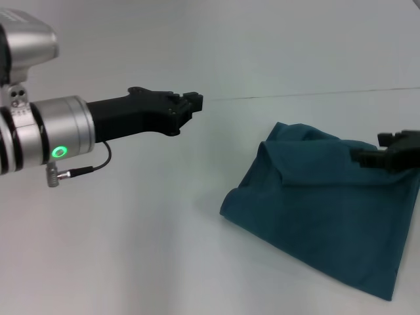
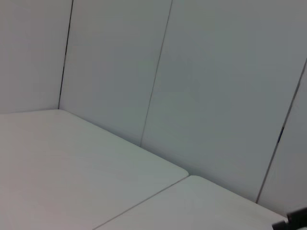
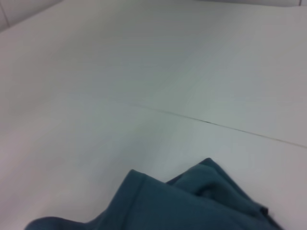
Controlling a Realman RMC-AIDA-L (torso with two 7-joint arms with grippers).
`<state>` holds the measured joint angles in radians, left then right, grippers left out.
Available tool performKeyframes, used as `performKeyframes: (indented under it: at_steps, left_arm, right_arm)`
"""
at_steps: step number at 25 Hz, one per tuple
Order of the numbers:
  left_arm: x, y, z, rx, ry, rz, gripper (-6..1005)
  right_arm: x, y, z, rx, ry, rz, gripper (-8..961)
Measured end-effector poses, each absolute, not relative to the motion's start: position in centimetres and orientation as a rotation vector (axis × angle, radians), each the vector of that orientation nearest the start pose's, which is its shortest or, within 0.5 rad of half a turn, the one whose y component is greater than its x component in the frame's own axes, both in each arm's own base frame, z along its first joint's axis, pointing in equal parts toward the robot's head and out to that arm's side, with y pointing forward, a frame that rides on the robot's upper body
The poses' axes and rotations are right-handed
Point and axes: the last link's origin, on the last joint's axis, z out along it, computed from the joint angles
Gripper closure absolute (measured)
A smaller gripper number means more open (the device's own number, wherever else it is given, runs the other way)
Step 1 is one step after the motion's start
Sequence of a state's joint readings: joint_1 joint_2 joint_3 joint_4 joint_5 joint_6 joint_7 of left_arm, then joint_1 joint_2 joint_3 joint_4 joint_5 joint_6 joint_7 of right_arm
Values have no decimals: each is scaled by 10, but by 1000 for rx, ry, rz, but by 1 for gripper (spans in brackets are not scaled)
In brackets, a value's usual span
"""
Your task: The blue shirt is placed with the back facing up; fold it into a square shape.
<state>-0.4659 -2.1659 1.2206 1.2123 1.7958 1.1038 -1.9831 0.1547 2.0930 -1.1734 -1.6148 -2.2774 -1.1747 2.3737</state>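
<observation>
Starting at the right gripper (image 1: 384, 151): it sits at the far right edge of the blue shirt (image 1: 328, 210), high on the cloth, and we can't tell from here whether it's clamped on the fabric or just resting against it; our guess is it's there to pin or pull that edge for a fold. The left gripper (image 1: 190, 105) hangs up in the air over the table (image 1: 131, 249), well apart from the shirt, on the left side; it's carrying nothing, and its jaws are closed; looks parked or waiting its turn.

The shirt lies on the right half of the table, already bunched into a rough, lumpy quadrilateral with a raised fold along its far side; not a neat square yet, so we'd say the folding is partway along. The right wrist view shows a hemmed edge and a crumpled corner of the shirt (image 3: 192, 206) against bare tabletop.

Writing: none readable; only plain teal side shows; no labels anywhere.
</observation>
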Motion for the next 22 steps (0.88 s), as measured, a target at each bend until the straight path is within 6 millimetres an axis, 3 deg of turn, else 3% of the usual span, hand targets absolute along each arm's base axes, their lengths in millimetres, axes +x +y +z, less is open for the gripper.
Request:
performKeyframes:
  at_steps: [6, 10, 16, 22]
  left_arm:
    - [-147, 375, 4, -2512, -719, -761, 954]
    - [-148, 373, 6, -2510, -721, -765, 954]
    - [-150, 372, 9, -2512, -725, -772, 955]
    - [-152, 372, 9, -2507, -733, -773, 955]
  right_arm:
    - [224, 351, 84, -2240, 798, -29, 299]
    - [208, 360, 83, -2263, 738, -47, 254]
    - [191, 366, 82, -2310, 711, -45, 261]
    - [180, 362, 65, -2382, 720, -74, 278]
